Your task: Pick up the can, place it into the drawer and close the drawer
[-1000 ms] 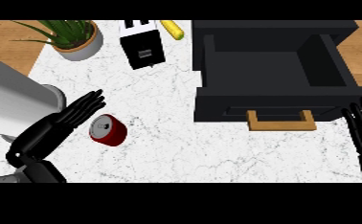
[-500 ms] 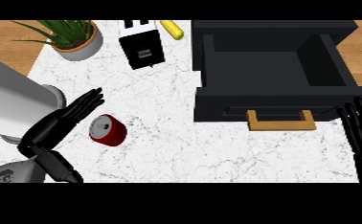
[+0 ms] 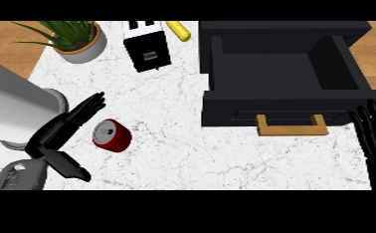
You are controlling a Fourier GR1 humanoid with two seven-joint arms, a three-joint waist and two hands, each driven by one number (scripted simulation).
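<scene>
From where I stand, the can (image 3: 112, 135) stands upright on the white worktop (image 3: 183, 147), down at about 8 o'clock. It is red, and its silver end faces up. The left robot hand (image 3: 58, 130) is spread wide just beside it. The straight fingers (image 3: 84, 110) point toward 1 o'clock along the can's far side, and the thumb (image 3: 70, 166) juts out toward 4 o'clock below it. The can sits in the gap between them, and I cannot tell whether anything touches it yet.

The job seems to be at the grasp itself. To do it well, I'd say the palm should come in toward 3 o'clock until it meets the can's curved side. Fingers and thumb should then close across the body, not over the ends, since an upright can may tip over if nudged off centre.

The drawer (image 3: 242, 112) stands pulled open at 2 o'clock, well apart from the can, with its wooden handle (image 3: 291, 131) facing 6 o'clock. The carry must lift over the drawer's front wall. The right robot hand (image 3: 366, 130) rests at the 4 o'clock edge, fingers straight and upward, near the handle. From there it looks well placed to push the drawer shut.
</scene>
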